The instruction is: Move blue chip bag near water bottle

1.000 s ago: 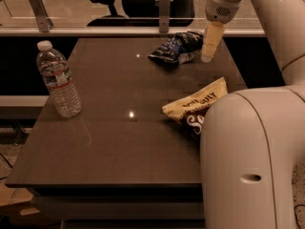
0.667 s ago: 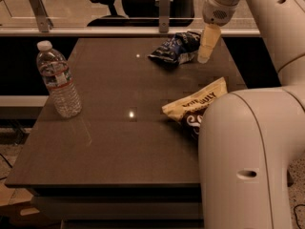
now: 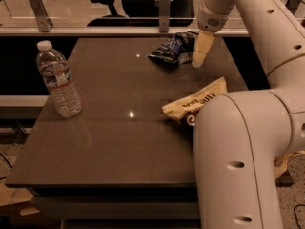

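The blue chip bag (image 3: 172, 49), small, crumpled and dark blue with white lettering, lies at the far middle of the dark table (image 3: 119, 142). My gripper (image 3: 200, 54) hangs down from the arm just to the right of the bag, close beside or touching its right edge. The water bottle (image 3: 58, 80), clear with a white cap and a red-striped label, stands upright near the table's left edge, far from the bag.
A larger yellow-and-brown chip bag (image 3: 196, 105) lies on the right of the table, partly hidden by my white arm (image 3: 238, 161), which fills the lower right. A rail with metal posts (image 3: 164, 6) and an office chair (image 3: 107, 1) stand behind the table.
My gripper has moved a little left and down, closer to the right edge of the blue chip bag. The bag and the bottle have not moved.
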### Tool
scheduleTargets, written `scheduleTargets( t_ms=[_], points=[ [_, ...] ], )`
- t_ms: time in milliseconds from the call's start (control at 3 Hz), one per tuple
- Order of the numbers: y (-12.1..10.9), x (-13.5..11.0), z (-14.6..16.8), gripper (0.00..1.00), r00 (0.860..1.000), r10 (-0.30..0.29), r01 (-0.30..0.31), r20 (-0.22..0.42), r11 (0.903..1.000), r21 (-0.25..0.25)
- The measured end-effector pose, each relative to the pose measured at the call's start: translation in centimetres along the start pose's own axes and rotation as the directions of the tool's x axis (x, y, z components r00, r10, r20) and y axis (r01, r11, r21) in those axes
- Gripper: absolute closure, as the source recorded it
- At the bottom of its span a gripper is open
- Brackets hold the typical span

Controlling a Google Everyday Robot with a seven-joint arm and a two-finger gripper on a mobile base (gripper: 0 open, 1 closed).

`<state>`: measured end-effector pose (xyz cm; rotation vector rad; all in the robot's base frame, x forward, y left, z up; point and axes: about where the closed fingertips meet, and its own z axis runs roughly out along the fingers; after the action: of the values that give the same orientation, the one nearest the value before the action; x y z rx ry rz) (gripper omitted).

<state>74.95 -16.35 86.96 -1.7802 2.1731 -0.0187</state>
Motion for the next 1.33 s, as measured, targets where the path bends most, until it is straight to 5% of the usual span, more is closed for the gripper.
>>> scheduleTargets(
  t_ms=[1333],
  points=[
    [-1.1, -1.7, 2.9, 0.87, 0.998, -0.035, 0.036, 0.051, 0.9994, -0.003]
  ],
)
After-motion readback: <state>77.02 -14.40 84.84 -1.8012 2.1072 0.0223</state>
